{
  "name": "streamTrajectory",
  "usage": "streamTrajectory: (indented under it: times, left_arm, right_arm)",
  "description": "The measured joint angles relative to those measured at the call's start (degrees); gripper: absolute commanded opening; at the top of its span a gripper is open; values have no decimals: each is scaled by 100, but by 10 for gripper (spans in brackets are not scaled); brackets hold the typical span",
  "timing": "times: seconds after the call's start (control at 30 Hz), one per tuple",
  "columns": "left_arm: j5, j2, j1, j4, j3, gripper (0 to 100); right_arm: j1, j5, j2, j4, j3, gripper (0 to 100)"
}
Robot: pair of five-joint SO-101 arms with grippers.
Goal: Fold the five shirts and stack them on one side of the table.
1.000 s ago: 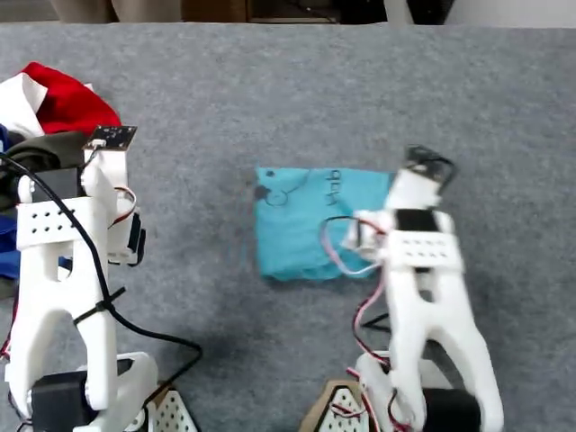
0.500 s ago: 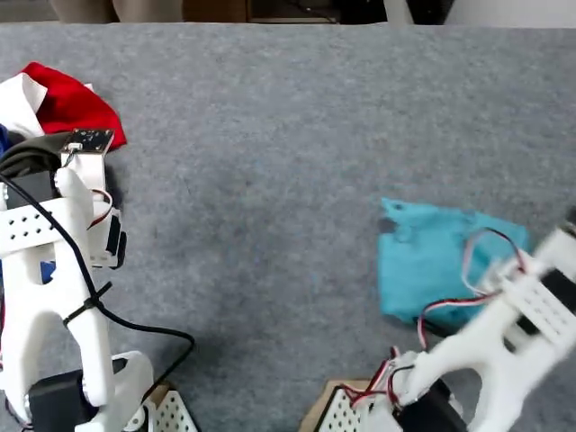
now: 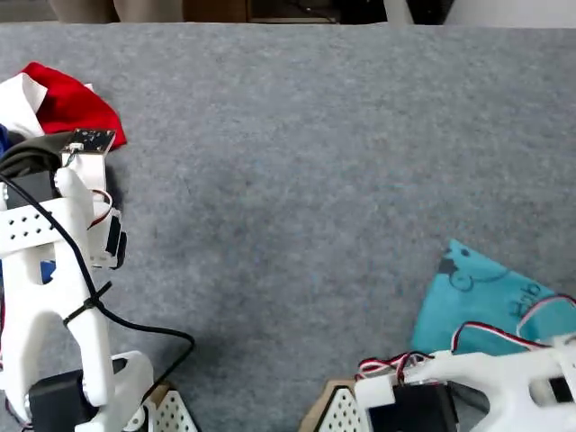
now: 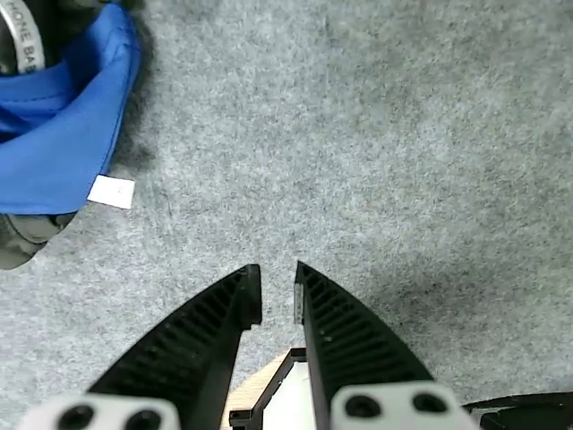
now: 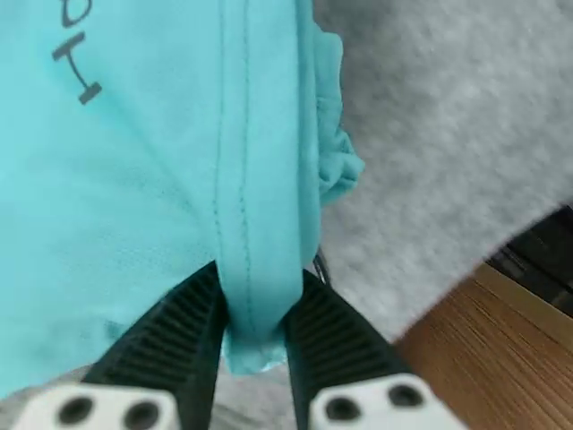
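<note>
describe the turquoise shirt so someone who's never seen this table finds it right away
Start at the grey carpeted table and go to its right edge, beside the right arm's base. The folded turquoise shirt lies there, its hemmed edge clamped in the right gripper. It is the lone turquoise piece; the red and white clothes pile sits far left.

On the grey felt table (image 3: 297, 162), the folded teal cotton shirt (image 3: 481, 301) lies by my right arm (image 3: 504, 387); a red-and-white fabric heap (image 3: 54, 99) sits beyond my left arm (image 3: 54, 270).

Wht arms (image 3: 45, 297), blk ribbed left tool (image 4: 277, 273)
</note>
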Motion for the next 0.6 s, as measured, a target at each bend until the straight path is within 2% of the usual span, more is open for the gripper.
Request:
streamTrajectory:
  times: [0.2, 0.37, 0.43, 0.6]
  left_arm:
    - [-26, 0, 0, 0, 0, 83]
    - [-26, 0, 0, 0, 0, 86]
    - [-26, 0, 0, 0, 0, 86]
    - [-26, 0, 0, 0, 0, 87]
  right_arm:
    - [510, 431, 0, -281, 44, 5]
    - [571, 686, 0, -413, 44, 16]
    - [571, 800, 0, -413, 44, 61]
    - [571, 1081, 0, -413, 44, 243]
